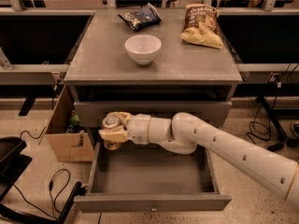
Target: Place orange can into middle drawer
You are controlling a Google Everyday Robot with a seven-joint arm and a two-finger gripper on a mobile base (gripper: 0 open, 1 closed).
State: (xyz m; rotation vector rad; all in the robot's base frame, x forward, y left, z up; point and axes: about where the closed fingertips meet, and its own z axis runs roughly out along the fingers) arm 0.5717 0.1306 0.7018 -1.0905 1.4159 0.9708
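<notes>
The gripper hangs over the rear left corner of the middle drawer, which stands pulled fully out with its grey floor bare. The pale fingers are closed around the orange can, one pad across the can's body and the other behind it. The silver top shows above them and the lower end pokes out beneath.

The can stands roughly upright, its long axis running top to bottom, so its base points down at the drawer floor. It sits close to the drawer's left wall and just in front of the upper drawer front. It appears to be above the drawer's rim rather than resting on the floor, though the exact height is hard to judge.

The coming move seems to be a straight lowering with little sideways travel. The tight spot is the left wall, so a small shift toward the drawer's middle would give more room before the fingers let go.

Above the drawer, the worktop carries a white bowl.
</notes>
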